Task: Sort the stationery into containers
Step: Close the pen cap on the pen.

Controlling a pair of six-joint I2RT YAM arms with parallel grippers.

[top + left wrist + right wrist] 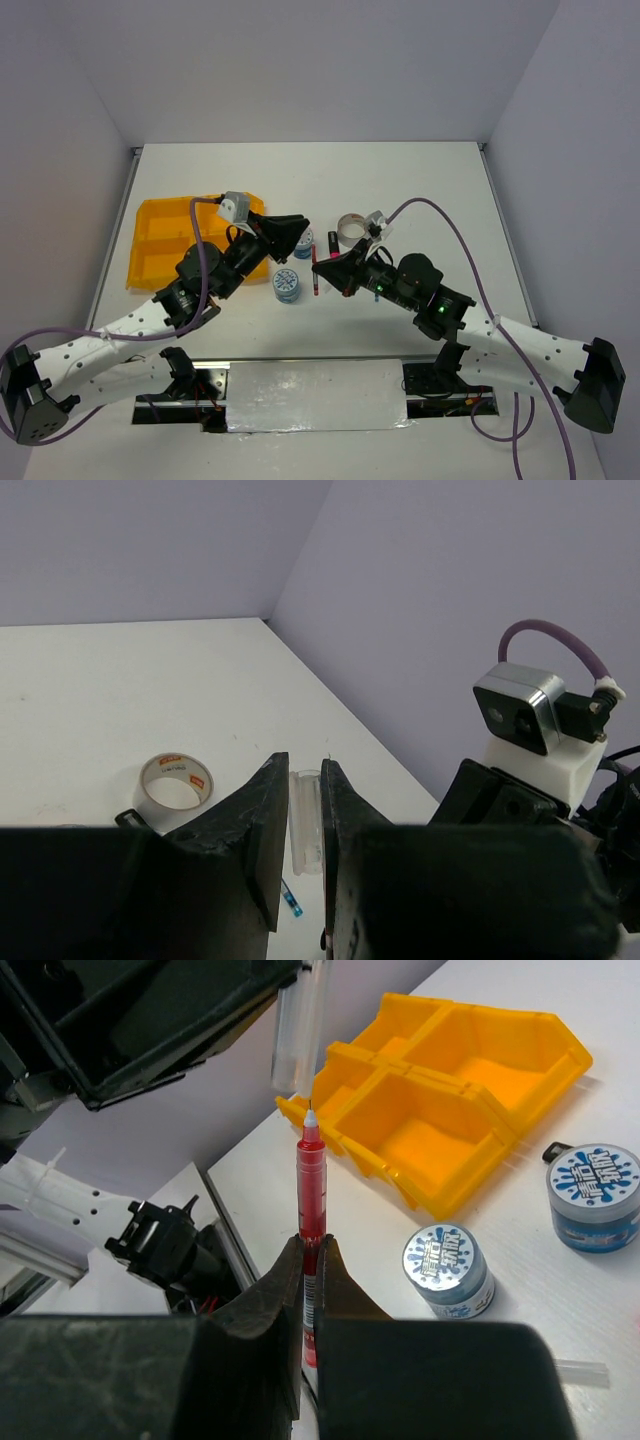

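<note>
My right gripper (311, 1245) is shut on a red pen (311, 1185), uncapped, its tip pointing up at a clear pen cap (297, 1030). My left gripper (305, 765) is shut on that clear cap (306, 820). In the top view the two grippers (300, 233) (326, 263) meet at mid-table with the red pen (315, 275) between them. The yellow-orange tray (165, 250) lies to the left. Two blue-white jars (287, 285) (305, 239), a grey tape ring (350, 228) and a pink highlighter (332, 242) lie around the grippers. A blue pen's end (290, 900) shows under the left jaws.
The tray (470, 1090) stands close behind the two jars in the right wrist view. The grey tape ring (175, 783) lies just left of the left fingers. Walls enclose the table on three sides.
</note>
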